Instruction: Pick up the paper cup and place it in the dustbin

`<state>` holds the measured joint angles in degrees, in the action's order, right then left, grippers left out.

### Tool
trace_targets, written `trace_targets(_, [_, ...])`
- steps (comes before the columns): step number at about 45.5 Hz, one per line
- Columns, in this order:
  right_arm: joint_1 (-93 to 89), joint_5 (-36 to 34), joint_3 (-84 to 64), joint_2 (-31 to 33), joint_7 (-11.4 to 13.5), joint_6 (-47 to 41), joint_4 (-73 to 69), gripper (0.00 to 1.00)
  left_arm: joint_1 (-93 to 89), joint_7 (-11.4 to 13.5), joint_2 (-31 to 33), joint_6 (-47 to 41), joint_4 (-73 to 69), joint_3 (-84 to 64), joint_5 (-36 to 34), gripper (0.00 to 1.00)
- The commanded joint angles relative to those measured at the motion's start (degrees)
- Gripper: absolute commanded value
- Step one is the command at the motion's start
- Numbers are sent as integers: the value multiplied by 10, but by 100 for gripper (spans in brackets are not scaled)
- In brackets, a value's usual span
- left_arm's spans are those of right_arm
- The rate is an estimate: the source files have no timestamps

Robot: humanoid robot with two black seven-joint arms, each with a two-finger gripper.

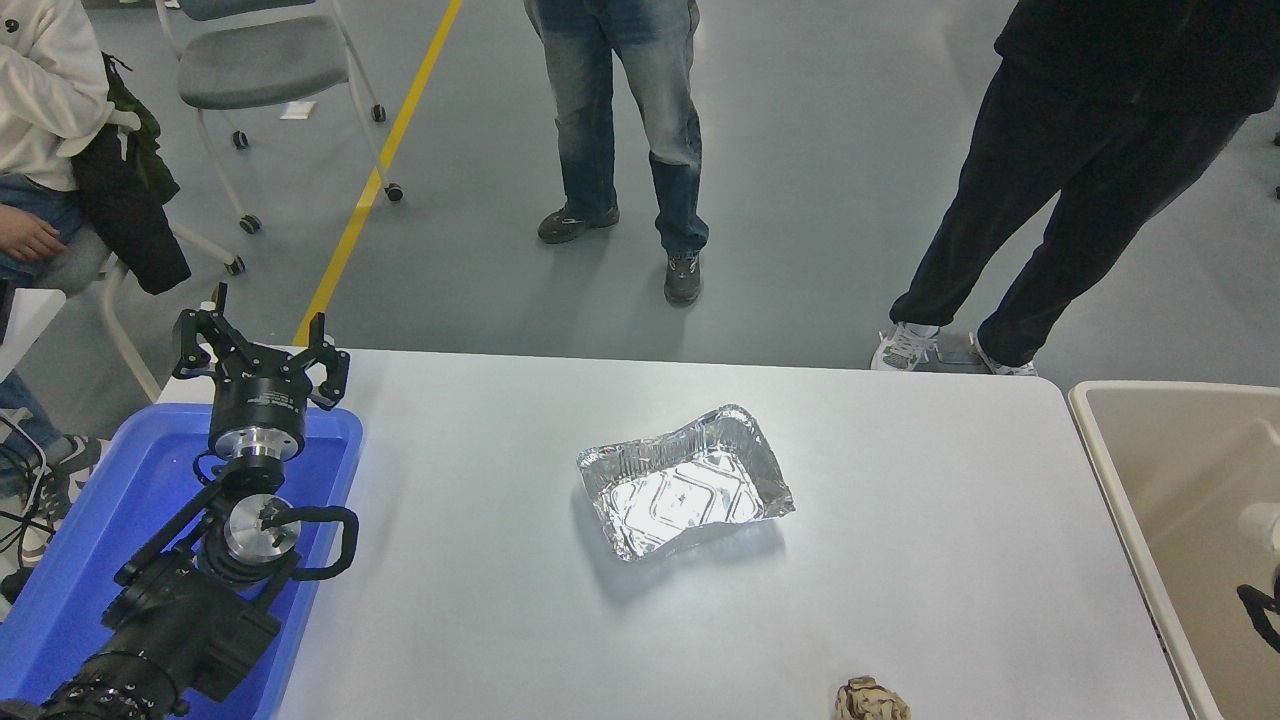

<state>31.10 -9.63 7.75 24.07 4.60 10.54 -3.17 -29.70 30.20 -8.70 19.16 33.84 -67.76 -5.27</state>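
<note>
The cream-beige dustbin stands at the table's right end. Inside its outline, at the picture's right edge, a small white rounded thing shows, likely the paper cup; it is cut off by the edge. Just below it a black part of my right gripper reaches in over the bin. I cannot tell whether it holds the cup. My left gripper is open and empty, parked over the blue tub at the lower left.
A crumpled silver foil tray lies mid-table. A small brown wrinkly lump sits at the front edge. The blue tub lies under the left arm. Two people stand beyond the far edge, and one sits at the far left.
</note>
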Motion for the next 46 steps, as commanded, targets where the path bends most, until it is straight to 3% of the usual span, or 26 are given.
trace_targets(1, [-11,0,12,-2,-3,-1,1,100,0,0,0,0,0,0,0,99])
trace_targets(18, [26,11,-2,4,1,-6,-7,100,0,0,0,0,0,0,0,99])
trace_targets(25, [60,48,-27,26,1,-16,-16,100,1,-1,0,0,0,0,0,99])
trace_targets(38, [150,108,-70,127,2,-18,-176,100,0,-1,0,0,0,0,0,99])
trace_targets(46, [194,191,-70,218,3,-13,-350,100,0,0,0,0,0,0,0,99])
